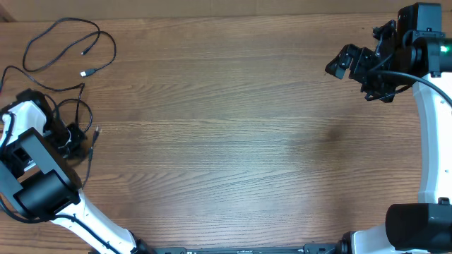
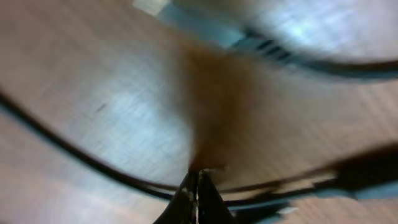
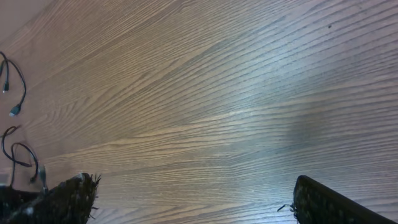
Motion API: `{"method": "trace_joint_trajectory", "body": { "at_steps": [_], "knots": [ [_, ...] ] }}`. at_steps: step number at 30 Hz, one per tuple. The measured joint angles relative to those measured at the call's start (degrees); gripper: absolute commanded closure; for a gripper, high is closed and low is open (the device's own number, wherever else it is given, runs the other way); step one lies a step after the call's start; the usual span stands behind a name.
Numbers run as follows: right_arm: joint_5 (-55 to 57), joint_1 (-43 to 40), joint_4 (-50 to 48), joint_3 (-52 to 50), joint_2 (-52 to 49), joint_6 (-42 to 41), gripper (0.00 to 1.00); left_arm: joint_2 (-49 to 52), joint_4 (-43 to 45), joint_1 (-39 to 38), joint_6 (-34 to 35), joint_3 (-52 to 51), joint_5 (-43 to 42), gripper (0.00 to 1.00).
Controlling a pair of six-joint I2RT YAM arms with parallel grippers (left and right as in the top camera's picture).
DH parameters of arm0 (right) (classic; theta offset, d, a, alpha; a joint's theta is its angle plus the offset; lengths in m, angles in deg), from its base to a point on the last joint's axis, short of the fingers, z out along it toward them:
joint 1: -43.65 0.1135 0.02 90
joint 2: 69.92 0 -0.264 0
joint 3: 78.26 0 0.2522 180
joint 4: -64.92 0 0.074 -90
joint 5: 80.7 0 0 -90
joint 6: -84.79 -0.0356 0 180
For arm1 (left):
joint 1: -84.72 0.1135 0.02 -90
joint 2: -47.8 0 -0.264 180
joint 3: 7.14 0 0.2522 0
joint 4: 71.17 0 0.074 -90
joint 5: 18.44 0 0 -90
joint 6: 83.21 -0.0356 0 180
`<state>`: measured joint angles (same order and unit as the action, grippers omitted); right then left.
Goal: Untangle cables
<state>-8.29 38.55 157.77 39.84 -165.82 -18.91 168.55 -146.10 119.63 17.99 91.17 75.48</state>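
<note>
You had one of the cables lying loose at the bench's far left, the rest bunched around your pressed-together left tool, and your right tool spread empty at far right, so the untangling looked about half done.

At the table's ends, your left arm and right arm are white with black joints; the right gripper is black, its wrist lit green.

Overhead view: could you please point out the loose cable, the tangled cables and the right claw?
loose cable (image 1: 87,73), overhead view, on its silver plug end.
tangled cables (image 1: 74,101), overhead view, on the top of the loop.
right claw (image 1: 351,79), overhead view, midway between its open fingertips.
</note>
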Motion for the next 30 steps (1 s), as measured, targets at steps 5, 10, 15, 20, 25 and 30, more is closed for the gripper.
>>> {"method": "trace_joint_trajectory", "body": {
  "at_steps": [5,10,15,20,25,30],
  "knots": [
    [0.02,0.0,0.02,0.0,0.0,0.0,0.0,0.02,-0.79,1.27,2.95,-0.07,5.05,0.96],
    [0.02,0.0,0.0,0.0,0.0,0.0,0.0,0.0,-1.27,3.19,3.96,-0.07,6.67,0.96],
    [0.02,0.0,0.02,0.0,0.0,0.02,0.0,0.0,-2.47,5.51,4.35,-0.09,7.32,0.96],
    [0.0,0.0,0.02,0.0,0.0,0.0,0.0,0.0,-1.95,7.02,4.37,-0.09,7.04,0.96],
    [0.02,0.0,0.0,0.0,0.0,0.02,0.0,0.02,-0.31,7.1,3.89,0.79,4.92,0.96],
    [0.02,0.0,0.0,0.0,0.0,0.02,0.0,-0.04,2.91,6.78,1.44,7.76,-0.09,0.96]
  ]
}}
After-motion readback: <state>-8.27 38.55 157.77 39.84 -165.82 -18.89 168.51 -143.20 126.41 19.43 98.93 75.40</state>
